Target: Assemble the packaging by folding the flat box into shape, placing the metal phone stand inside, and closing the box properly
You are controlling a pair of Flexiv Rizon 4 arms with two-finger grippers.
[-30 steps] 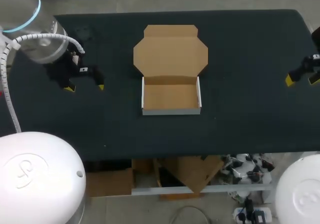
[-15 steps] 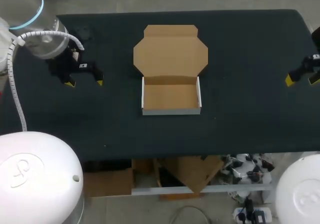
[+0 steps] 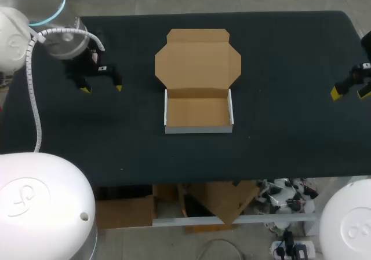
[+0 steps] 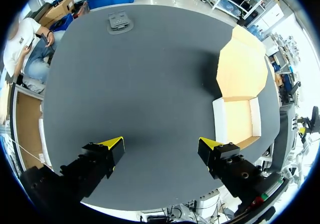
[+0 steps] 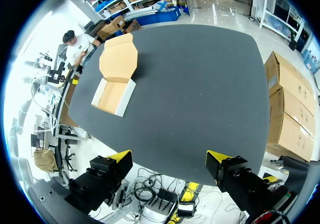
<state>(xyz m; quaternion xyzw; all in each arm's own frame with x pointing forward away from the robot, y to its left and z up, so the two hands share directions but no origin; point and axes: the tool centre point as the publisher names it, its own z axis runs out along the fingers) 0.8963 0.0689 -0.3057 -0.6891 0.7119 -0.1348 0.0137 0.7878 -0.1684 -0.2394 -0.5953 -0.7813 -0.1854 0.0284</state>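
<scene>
At mid-table sits one box [image 3: 199, 112], its tray formed and its lid [image 3: 197, 60] flat behind it — left open, I judge, for loading. One stand [image 4: 120, 21] lies near the far left corner, ahead of the left gripper [image 3: 102, 89]. Two grippers — the right gripper [image 3: 349, 92] at the table's right edge — gape wide, empty.

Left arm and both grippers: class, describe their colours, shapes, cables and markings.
The left arm has white and silver casing, a light blue ring and a white spiral-wrapped cable. The left gripper and right gripper are black with bright yellow tips.
</scene>
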